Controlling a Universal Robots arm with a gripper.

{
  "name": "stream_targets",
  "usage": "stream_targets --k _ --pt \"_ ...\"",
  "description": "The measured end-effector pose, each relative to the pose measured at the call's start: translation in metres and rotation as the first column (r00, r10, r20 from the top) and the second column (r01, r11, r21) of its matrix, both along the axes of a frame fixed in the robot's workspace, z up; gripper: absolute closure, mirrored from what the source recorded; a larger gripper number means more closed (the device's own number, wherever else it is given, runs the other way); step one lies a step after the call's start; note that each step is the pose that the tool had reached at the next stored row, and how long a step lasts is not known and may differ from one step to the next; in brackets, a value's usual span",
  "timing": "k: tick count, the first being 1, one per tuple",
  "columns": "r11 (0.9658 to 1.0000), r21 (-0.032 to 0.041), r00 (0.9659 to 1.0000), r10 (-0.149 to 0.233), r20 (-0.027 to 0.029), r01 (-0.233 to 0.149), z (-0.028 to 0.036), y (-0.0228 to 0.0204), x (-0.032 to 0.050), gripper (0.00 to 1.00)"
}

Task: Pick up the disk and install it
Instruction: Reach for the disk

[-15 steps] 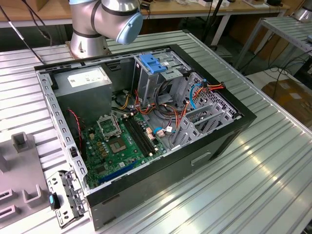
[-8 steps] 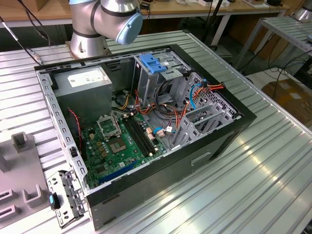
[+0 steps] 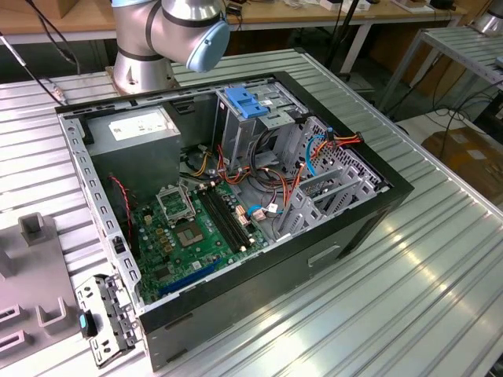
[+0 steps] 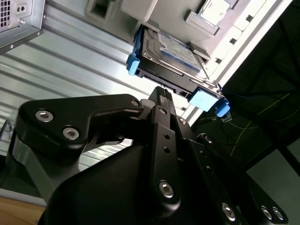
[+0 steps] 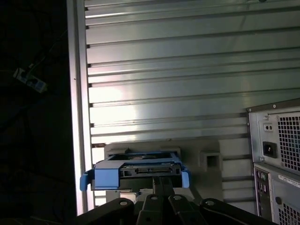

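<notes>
On the ribbed metal table (image 5: 178, 70), near the computer case (image 5: 276, 154), the disk (image 4: 171, 49) lies in a grey holder (image 5: 210, 157). The gripper (image 4: 161, 92) is just at the disk's edge; the claw is shut.

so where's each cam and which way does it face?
Exterior view: off the arm, looking down into the open computer case on the ribbed table; its base shows beyond.
First wrist view: on the wrist, looking past the gripper at the disk.
Second wrist view: also wrist-mounted, other angle, same target.
Both wrist views share gripper, disk, table.
</notes>
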State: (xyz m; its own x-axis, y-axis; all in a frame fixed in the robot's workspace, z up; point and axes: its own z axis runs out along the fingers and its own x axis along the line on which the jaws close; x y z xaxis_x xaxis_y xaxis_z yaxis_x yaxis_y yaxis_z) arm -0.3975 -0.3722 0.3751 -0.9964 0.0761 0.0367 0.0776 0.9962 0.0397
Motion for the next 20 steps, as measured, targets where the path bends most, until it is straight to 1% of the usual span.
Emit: stream_targets --k 20 --pt "1.0000 -0.0001 1.0000 0.000 0.0000 0.000 0.0000 0.0000 -0.0041 0.89"
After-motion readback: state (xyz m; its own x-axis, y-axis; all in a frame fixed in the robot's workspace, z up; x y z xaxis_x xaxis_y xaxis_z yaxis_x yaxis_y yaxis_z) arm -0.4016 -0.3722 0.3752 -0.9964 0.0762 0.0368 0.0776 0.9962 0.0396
